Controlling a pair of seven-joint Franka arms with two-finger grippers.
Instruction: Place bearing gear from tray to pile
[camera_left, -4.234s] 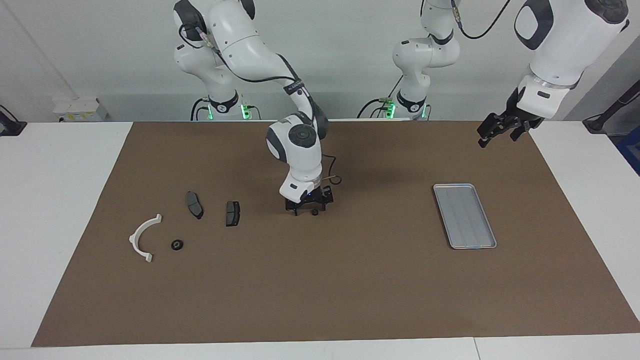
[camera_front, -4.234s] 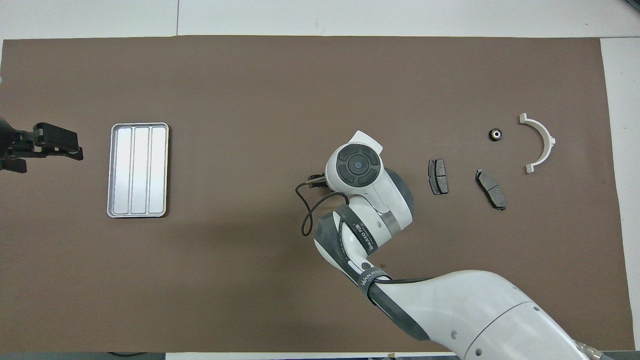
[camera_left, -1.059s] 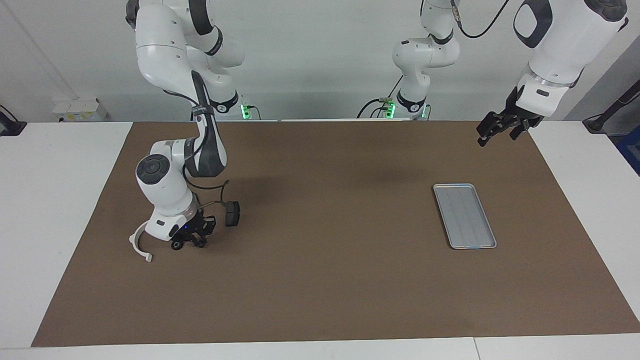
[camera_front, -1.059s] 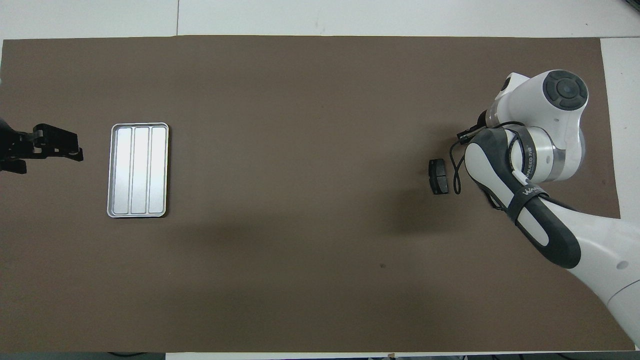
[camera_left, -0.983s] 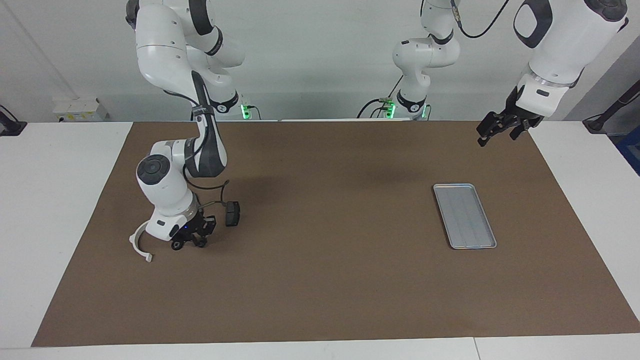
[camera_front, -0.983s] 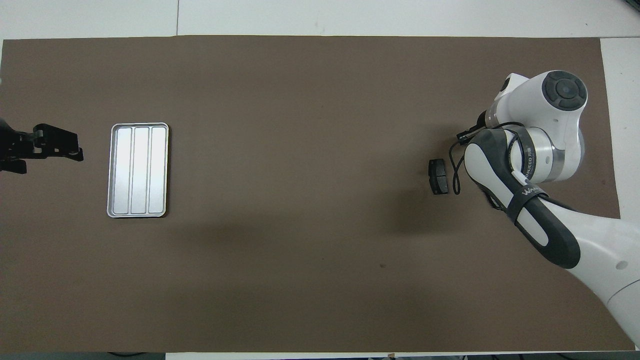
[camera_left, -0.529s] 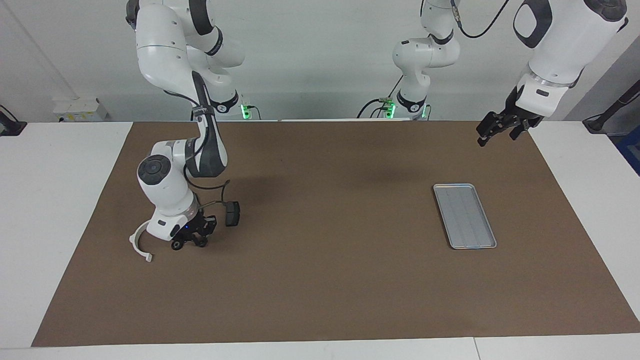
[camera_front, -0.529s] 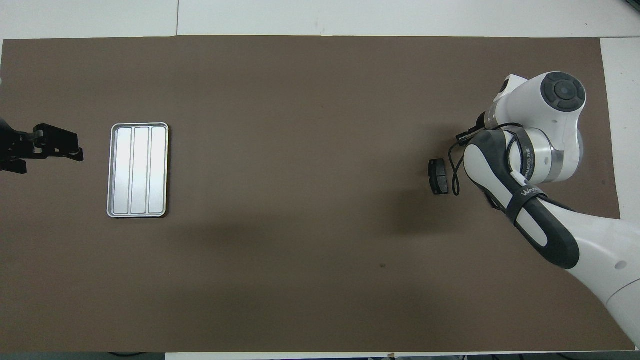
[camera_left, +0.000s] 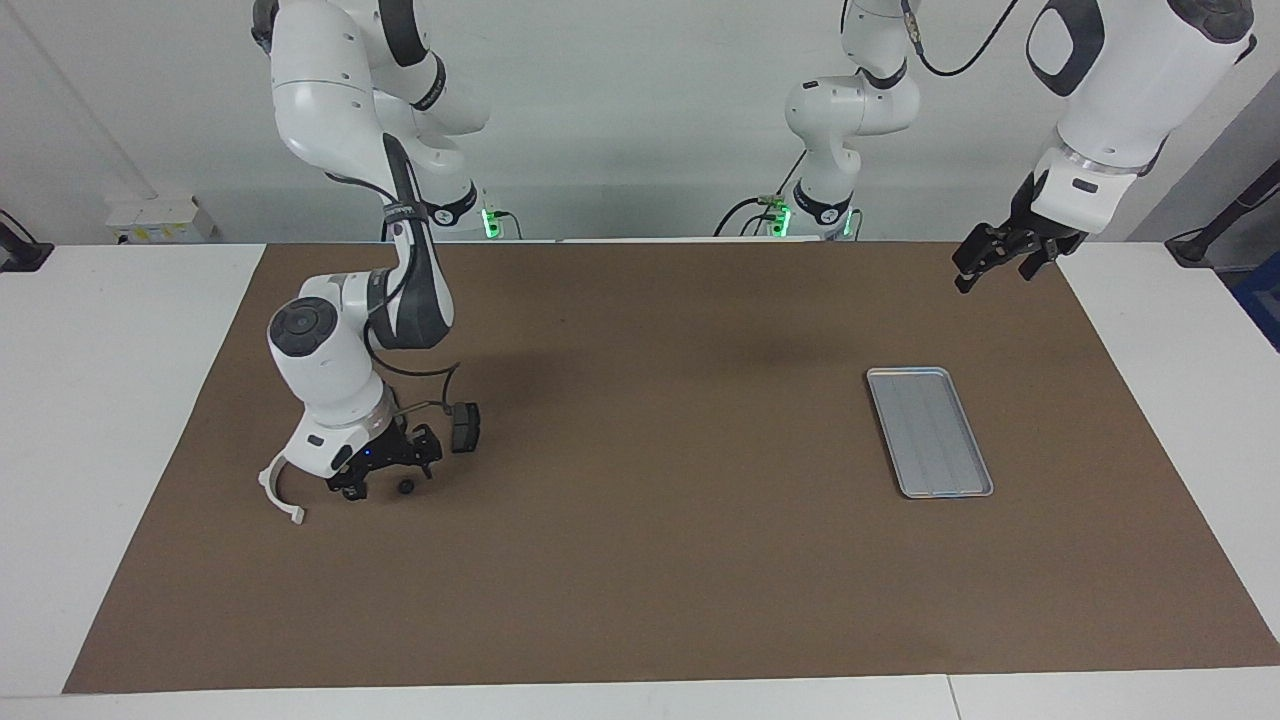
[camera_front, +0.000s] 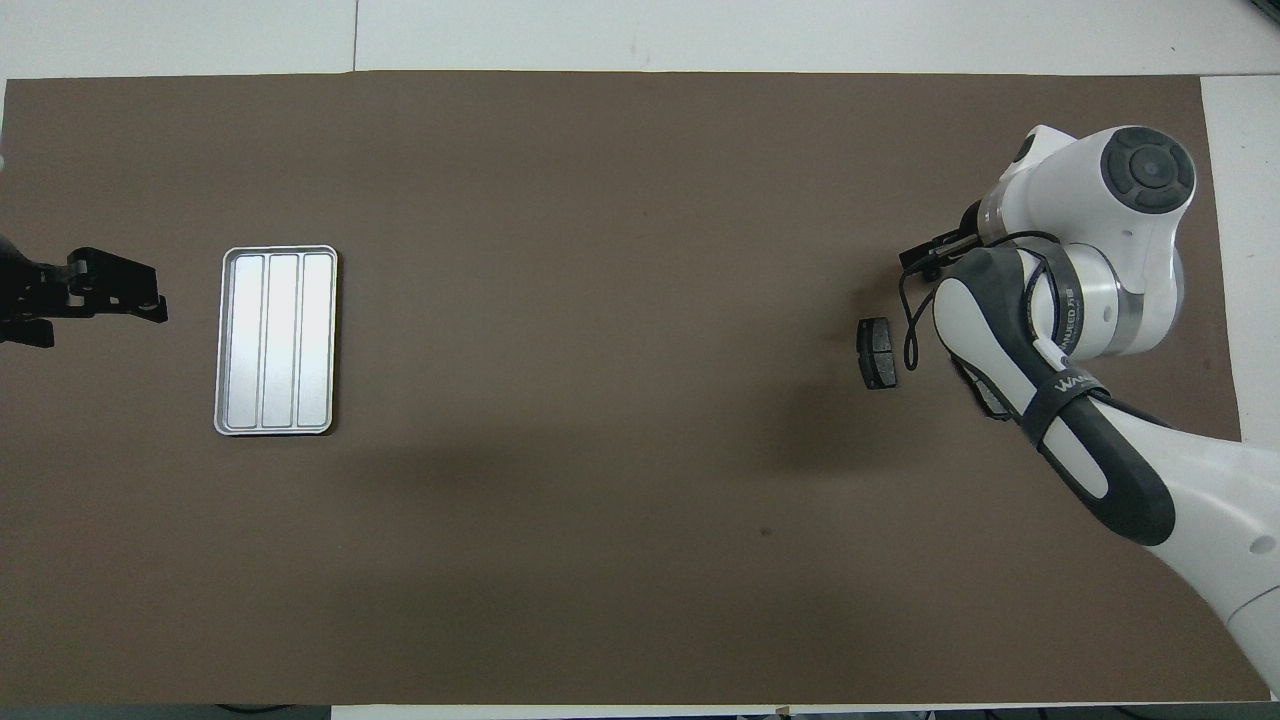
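The bearing gear, a small black round part, lies on the brown mat in the pile, next to the nearer dark brake-pad plate. My right gripper hangs just above the mat, open, between the gear and the white half-ring bracket. A second small dark gear sits partly under it. The other pad is hidden by the right arm. The silver tray holds nothing; it also shows in the overhead view. My left gripper waits, open, over the mat's side edge past the tray.
In the overhead view the right arm's wrist covers the bracket and both gears; only one pad shows beside it. The brown mat covers most of the white table.
My right gripper carried the gear from the mat's middle to the pile. In the last half second it opened, rose a little, and the gear now lies apart from it. The left arm is still.
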